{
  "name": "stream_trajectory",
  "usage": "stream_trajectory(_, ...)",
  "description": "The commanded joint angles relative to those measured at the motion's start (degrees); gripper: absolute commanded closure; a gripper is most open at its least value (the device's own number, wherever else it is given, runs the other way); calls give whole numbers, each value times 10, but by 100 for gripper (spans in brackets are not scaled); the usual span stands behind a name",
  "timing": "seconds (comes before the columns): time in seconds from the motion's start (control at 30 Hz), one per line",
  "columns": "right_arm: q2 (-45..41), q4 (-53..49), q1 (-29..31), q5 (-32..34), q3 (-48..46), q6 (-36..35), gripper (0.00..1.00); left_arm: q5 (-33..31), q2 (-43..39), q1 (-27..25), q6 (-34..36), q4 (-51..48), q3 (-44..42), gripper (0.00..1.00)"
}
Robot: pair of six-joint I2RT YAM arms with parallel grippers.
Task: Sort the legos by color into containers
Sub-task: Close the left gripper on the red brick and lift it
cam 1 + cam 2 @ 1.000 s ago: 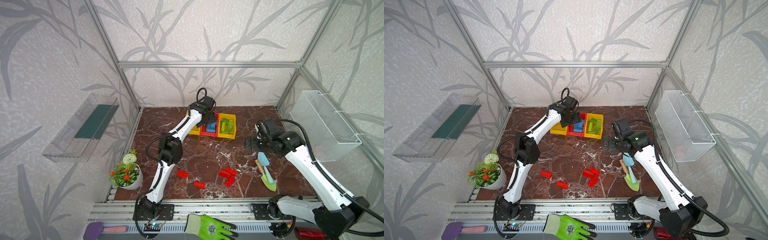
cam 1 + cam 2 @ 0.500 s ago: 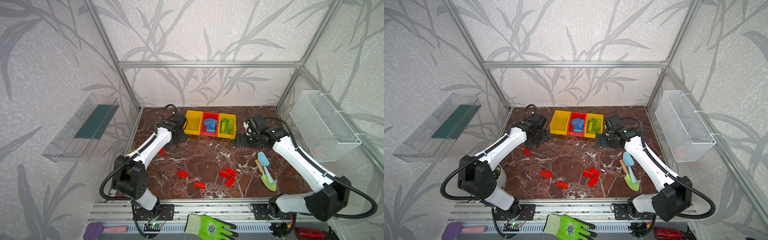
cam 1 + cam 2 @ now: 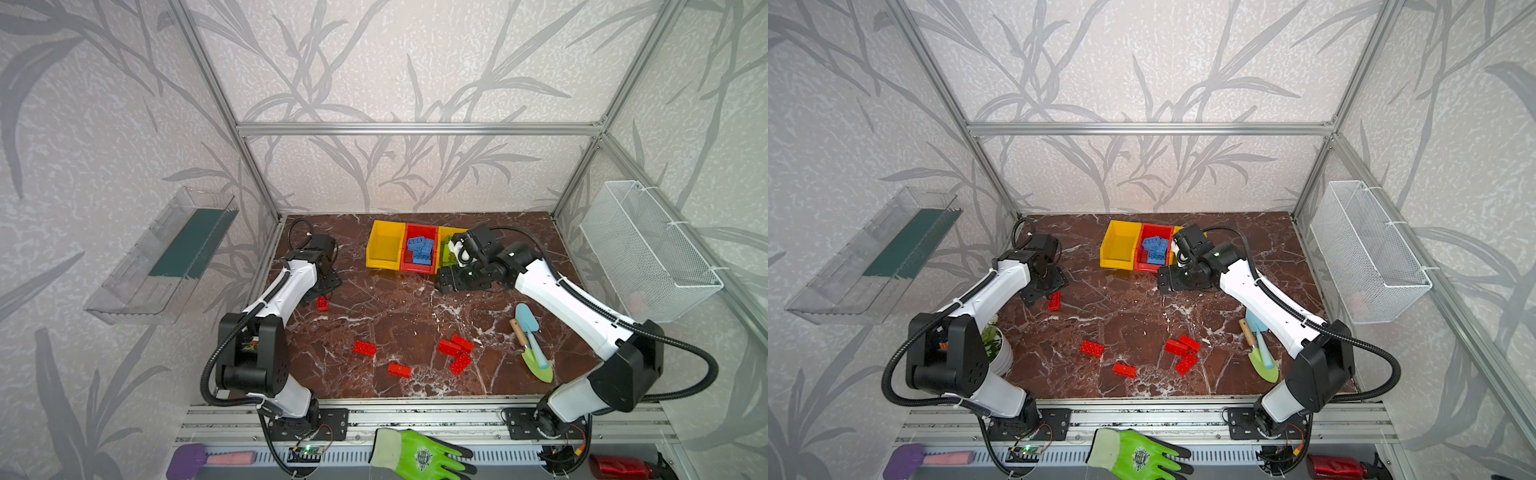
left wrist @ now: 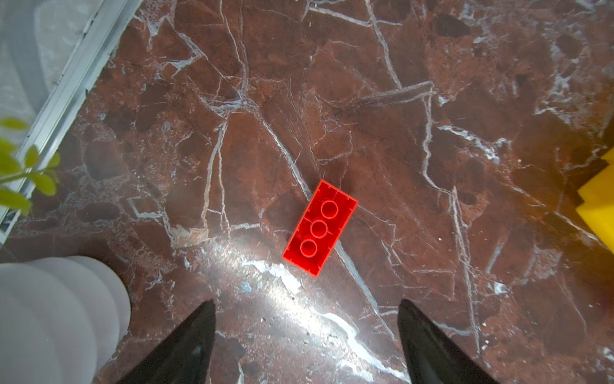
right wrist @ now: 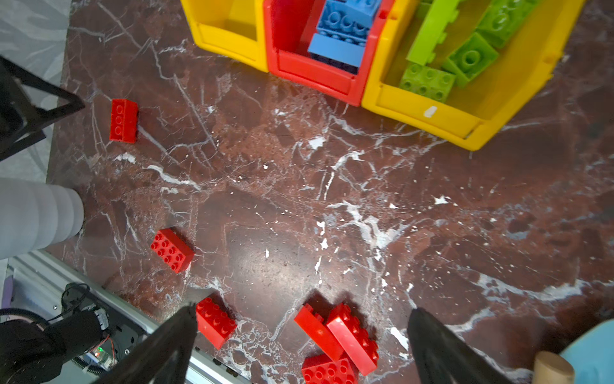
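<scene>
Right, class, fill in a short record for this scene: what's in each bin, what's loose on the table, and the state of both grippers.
Left yellow bin: no bricks visible
Red bin: blue bricks
Right yellow bin: green bricks
Loose on table: six red bricks
Left gripper: open, close to one red brick
Right gripper: open, empty

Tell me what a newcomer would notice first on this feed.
The red bricks loose on the marble near the front stand out first, against the bins at the back: blue bricks in the red middle one, green bricks in the yellow one beside it, the other yellow one empty. One lone red brick lies on the marble before the open left hand.
</scene>
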Motion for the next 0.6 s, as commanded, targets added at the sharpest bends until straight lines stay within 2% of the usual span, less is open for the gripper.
stream_trajectory(0.0, 23, 9, 22, -26, 27, 10, 1, 18, 32, 10, 40, 25, 8, 17)
stream_trajectory(0.27, 68, -11, 33, -14, 79, 13, 1, 30, 102, 15, 75, 48, 23, 22)
stream_trajectory(0.57, 107, -37, 33, 2, 122, 9, 1, 58, 142, 30, 78, 58, 24, 36)
